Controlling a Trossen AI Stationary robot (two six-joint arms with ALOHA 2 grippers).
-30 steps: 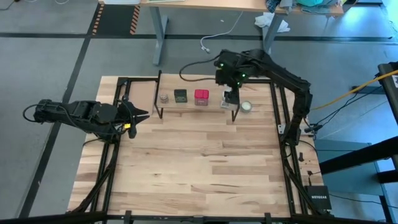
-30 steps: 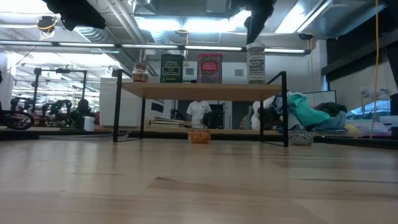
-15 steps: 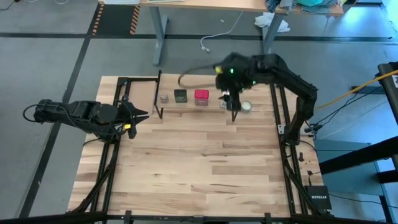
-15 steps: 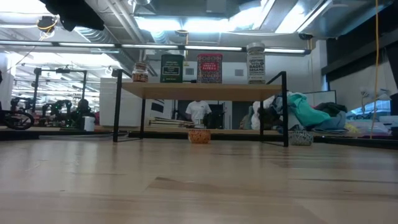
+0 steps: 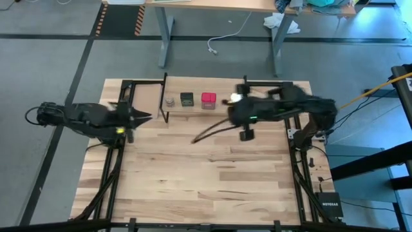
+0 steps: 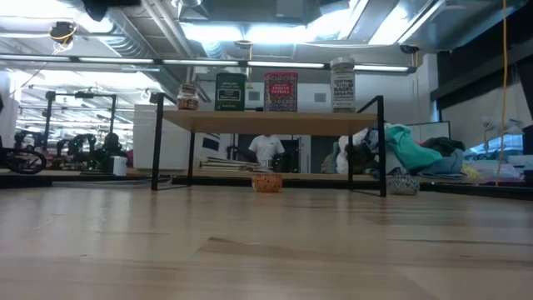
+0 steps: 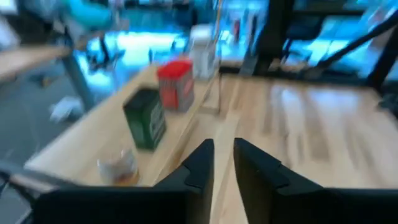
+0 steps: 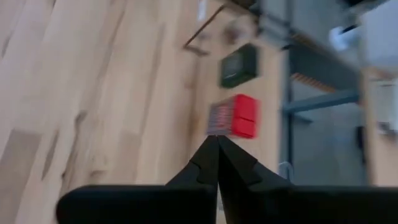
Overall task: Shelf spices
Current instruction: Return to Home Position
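**Spices shelved; arms due home**

Our left gripper point(image 7: 222, 149), a slit apart and empty, rises at the desk's point(image 5: 193, 180) left edge. The far shelf point(image 6: 271, 122) holds round jar point(image 6: 187, 97), green tin point(image 6: 231, 92), red box point(image 6: 281, 92) and white-lidded jar point(image 6: 342, 85). Our right gripper point(image 8: 217, 146), pressed together, hangs just near-right of it.

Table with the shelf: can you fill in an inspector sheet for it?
Surface: wooden table, pale planks.
Job's things: round jar, dark tin, red box, white-lidded jar in a row on the shelf.
Clutter: small orange thing seen under the shelf.
Grippers: left gripper open, at the table's left edge; right gripper shut, facing the red box.
Cables: white cable on the floor beyond the table.
Surroundings: desk legs; a person far off.
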